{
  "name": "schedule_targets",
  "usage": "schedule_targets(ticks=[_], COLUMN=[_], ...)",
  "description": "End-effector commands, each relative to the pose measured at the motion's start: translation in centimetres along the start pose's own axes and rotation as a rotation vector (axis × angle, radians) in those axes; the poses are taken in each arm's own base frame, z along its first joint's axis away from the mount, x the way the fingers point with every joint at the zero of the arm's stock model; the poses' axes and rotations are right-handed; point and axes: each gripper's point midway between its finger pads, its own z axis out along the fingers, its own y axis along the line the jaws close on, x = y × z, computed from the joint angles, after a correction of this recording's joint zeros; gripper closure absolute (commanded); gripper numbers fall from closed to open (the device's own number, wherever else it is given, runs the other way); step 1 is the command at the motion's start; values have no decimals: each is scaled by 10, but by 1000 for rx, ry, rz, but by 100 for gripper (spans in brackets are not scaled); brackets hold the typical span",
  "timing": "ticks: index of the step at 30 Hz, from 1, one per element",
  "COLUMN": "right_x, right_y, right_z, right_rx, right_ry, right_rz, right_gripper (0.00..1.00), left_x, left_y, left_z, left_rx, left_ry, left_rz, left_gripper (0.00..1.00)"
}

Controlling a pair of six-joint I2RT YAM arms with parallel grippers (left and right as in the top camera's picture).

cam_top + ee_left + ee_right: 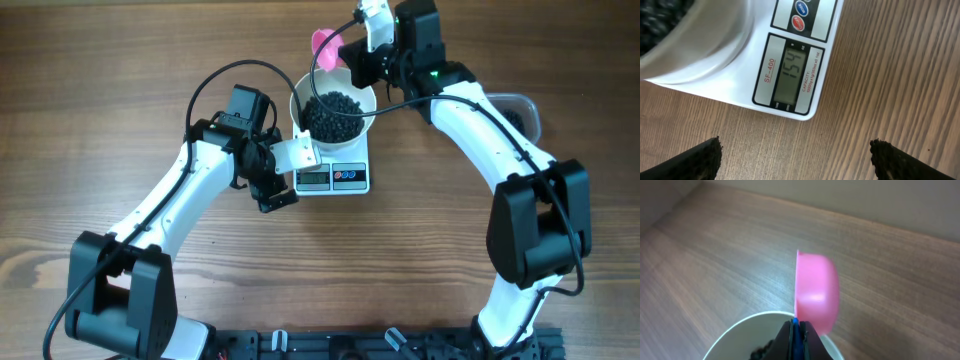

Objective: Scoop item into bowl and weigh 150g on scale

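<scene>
The right claw (799, 336) is pinched tight on the thin blue handle of a pink scoop (815, 292). The scoop is tipped on its side, its cup hanging just over the far rim of the bowl (735, 327). From the wrist camera the cup looks blurred, and I can't tell if anything is left in it. From above, the right claw (352, 52) and the scoop (324, 44) sit at about twelve o'clock from the bowl (300, 95).

The left claw (278, 198) has its fingers spread wide and holds nothing. It hovers low over the table (100, 80) at about eight o'clock from the scale (360, 182). Its own camera shows the left claw (795, 155) with only bare wood between the two dark fingertips (705, 155).

The item (335, 112) is a dark heap of small black beads filling the bowl. The bowl stands on the scale's platform, at twelve o'clock from the display. Up close, the display on the scale (765, 55) reads 154, with the bowl's white wall (700, 45) and a glimpse of the item (660, 20) at its ten o'clock. A clear tub (522, 108) sits at three o'clock from the bowl, mostly hidden by the right arm.
</scene>
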Motion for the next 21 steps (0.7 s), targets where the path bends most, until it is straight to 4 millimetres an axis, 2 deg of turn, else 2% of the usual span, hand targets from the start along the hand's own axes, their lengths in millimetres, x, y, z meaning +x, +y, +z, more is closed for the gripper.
schedule_targets(ticks=[1,4,8,11,17,21], right_x=[26,24,-26,-50,-59,-59], right_y=[0,-4,-3,-3,-14,-26], right_z=[5,4,3,-2,-17,-37], right_rx=[10,27,27,29,87,121], right_ry=[94,85,-115,-209,-225,-201], right_rz=[5,-1,-84,-117,-109,-68], right_gripper=[96,96,96,96,96,96], left_x=[1,1,1,1,1,0], left_y=[-3,-3,-3,-3,-3,-4], left_z=[4,4,4,4,4,4], left_rx=[23,23,23,23,23,25], left_ry=[-7,-7,-7,-7,-7,-6], left_rz=[8,8,8,8,8,10], left_gripper=[0,0,0,0,0,0])
